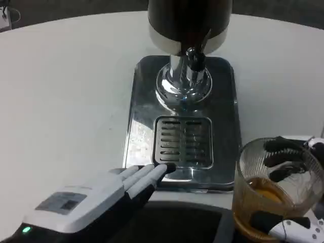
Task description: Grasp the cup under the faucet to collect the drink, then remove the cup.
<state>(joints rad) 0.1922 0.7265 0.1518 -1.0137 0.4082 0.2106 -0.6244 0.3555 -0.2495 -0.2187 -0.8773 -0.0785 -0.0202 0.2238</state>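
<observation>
Setting: a drink dispenser (188,30) stands on a white table (66,101), its dark tank over a silver column, seen from the robot's head camera.
Base: a polished metal base plate (228,126) carries a slotted drip grille (183,143) directly below the faucet (195,59).
Cup: a clear ribbed cup (271,195) sits at the lower right, off the base plate's right front corner and away from the faucet, with amber drink in its bottom.
Right hand: the right hand (298,202) wraps the cup, dark fingers (283,147) visible through the glass wall, thumb at the near side.
Left hand: the left hand (109,195) lies flat and holds nothing, fingers stretched forward close together, fingertips at the base plate's front edge.
</observation>
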